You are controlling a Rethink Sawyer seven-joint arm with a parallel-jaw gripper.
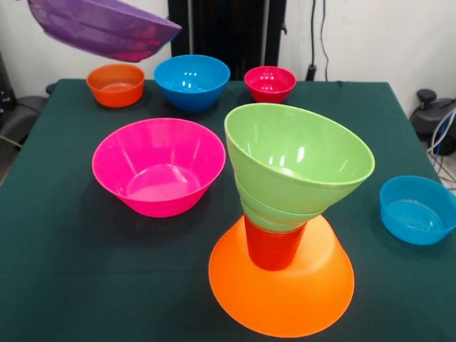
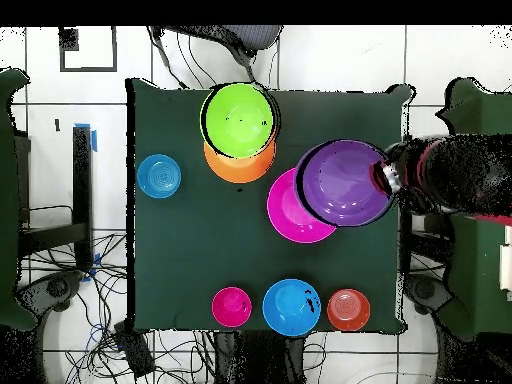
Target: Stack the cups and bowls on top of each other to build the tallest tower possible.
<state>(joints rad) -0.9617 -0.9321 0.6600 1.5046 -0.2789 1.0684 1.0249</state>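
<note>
One purple bowl (image 2: 346,182) hangs at the tool (image 2: 385,178), grip state unclear.

The purple bowl (image 1: 103,28) is cut off by the front view's top edge, so whatever holds it is out of that picture; overhead, the purple bowl (image 2: 343,182) covers part of the pink bowl (image 2: 290,215), and the grip at its rim is lost in dark blur, perhaps the arm (image 2: 450,175); the green bowl (image 2: 239,120) hides all below it but a crescent of the orange base bowl (image 2: 240,168); the base bowl's near rim sits close to the front view's bottom edge; the cup (image 1: 274,246) shows only below the green bowls.
</note>
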